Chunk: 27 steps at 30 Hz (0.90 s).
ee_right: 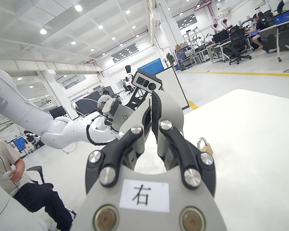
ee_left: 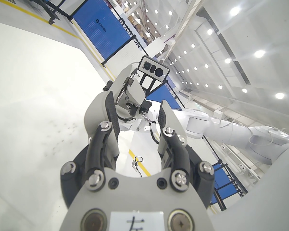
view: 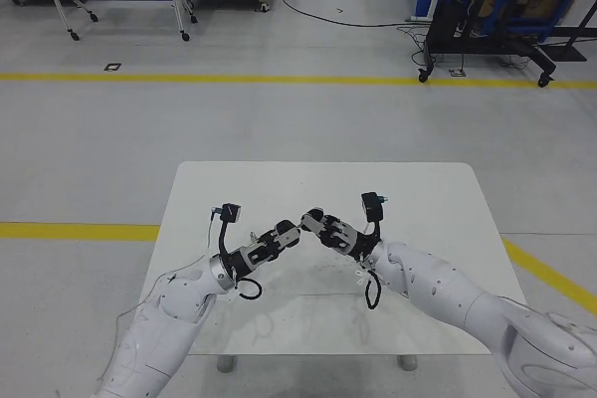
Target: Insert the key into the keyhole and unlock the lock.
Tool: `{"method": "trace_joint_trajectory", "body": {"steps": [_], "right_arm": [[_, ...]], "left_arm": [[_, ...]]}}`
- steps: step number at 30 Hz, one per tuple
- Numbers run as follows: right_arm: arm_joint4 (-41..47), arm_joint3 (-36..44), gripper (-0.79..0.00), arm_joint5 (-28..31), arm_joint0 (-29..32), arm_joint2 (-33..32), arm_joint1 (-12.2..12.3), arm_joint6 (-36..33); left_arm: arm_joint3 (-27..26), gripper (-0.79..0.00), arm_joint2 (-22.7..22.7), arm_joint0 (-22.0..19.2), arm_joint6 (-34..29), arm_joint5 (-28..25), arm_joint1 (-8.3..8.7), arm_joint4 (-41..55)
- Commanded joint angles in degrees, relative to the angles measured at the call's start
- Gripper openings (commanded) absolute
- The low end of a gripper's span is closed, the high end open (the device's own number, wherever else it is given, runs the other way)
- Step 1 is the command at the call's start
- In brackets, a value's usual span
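Brass padlock (ee_right: 205, 146) with a silver shackle down on the white table (ee_right: 255, 133), close by the right gripper (ee_right: 153, 97); long axis from body to shackle, shackle end either up or away from the wrist, no telling whether standing or lying flat, keyhole side not made out. Right gripper raised above the tabletop, fingers (ee_right: 159, 111) pressed together pad to pad, no telling whether pinching anything thin. Facing it, left gripper (ee_left: 136, 102) likewise off the surface, fingers (ee_left: 112, 111) partly open, aimed straight at the other gripper. From above, left arm (view: 184, 298) and right arm (view: 448, 287) both bent inward over the middle of the table, wrists angled toward each other, tips almost nose to nose in a shallow arch. Plain white tabletop with rounded corners, a few faint dark scuffs (ee_left: 59, 138) across it. Around it a pale grey workshop floor (view: 279, 129) with yellow lines (view: 279, 78), blue panels (ee_left: 103, 32) on black frames, desks and office chairs (ee_right: 238, 46) farther off, rows of round ceiling lights (ee_right: 78, 7) overhead
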State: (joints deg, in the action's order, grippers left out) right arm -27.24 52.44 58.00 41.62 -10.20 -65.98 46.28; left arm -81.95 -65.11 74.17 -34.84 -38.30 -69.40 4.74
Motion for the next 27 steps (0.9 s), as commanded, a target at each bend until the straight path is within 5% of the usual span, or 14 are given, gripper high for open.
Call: {"method": "trace_joint_trajectory", "body": {"steps": [1, 27], "right_arm": [[0.27, 0.19, -0.785, 0.00, -0.07, 0.33, 0.05, 0.00], [0.53, 0.05, -0.785, 0.00, 0.31, 0.46, 0.06, 0.00]], "left_arm": [[-0.06, -0.449, 0.11, -0.01, 0.19, 0.14, 0.01, -0.27], [1.55, -0.443, 1.32, -0.90, -1.64, 0.39, 0.07, 5.03]]}}
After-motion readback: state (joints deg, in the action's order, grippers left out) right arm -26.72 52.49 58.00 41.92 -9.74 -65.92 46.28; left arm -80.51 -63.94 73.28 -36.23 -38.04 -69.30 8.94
